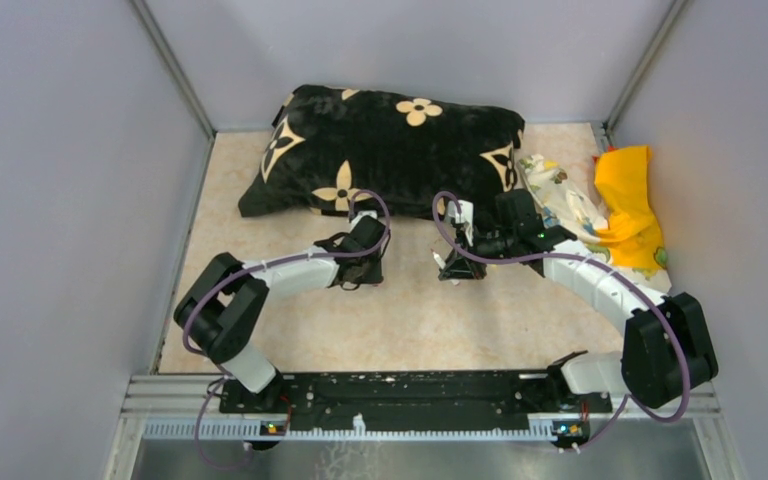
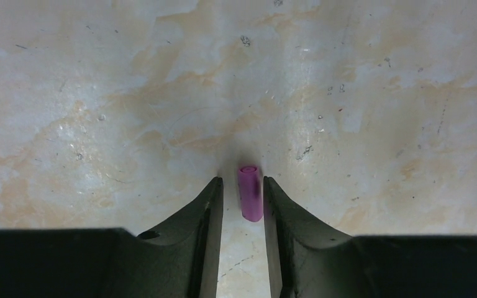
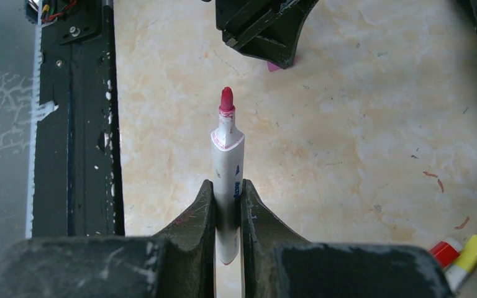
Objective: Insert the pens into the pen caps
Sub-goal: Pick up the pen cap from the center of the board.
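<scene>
— Where's the cap?
— I see a short magenta pen cap (image 2: pixel 250 192) lying on the marbled tabletop (image 2: pixel 99 93), low centre of frame. My left hand (image 2: pixel 242 181) straddles it, unclenched, with a gap on one side.
— The pen?
— My right hand (image 3: pixel 227 194) is clenched on a white pen (image 3: pixel 227 155), its red tip bare and pointing up-frame.

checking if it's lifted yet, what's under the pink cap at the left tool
The pink cap lies between the left tool's fingers over marbled tabletop. The tabletop is directly beneath it, so it isn't lifted yet.
</scene>
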`<action>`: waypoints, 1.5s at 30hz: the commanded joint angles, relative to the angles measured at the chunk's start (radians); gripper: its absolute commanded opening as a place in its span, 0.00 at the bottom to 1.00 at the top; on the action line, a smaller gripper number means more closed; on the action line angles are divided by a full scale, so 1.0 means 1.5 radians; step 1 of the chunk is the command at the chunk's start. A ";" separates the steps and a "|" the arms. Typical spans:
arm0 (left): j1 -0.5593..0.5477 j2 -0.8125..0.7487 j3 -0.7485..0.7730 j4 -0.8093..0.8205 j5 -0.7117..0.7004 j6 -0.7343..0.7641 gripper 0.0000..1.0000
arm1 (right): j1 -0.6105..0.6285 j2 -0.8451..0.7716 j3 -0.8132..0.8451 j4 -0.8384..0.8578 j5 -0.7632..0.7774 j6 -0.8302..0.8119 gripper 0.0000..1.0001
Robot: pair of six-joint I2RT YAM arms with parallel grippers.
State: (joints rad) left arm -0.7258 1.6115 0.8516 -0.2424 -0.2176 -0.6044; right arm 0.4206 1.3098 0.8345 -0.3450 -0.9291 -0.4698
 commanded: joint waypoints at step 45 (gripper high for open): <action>-0.044 -0.318 -0.212 0.354 0.055 -0.026 0.00 | -0.005 -0.014 0.024 0.007 -0.081 -0.018 0.00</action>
State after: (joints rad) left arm -0.7898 1.2053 0.6056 0.0536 -0.1699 -0.6041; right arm 0.4206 1.3098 0.8345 -0.3454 -0.9909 -0.4717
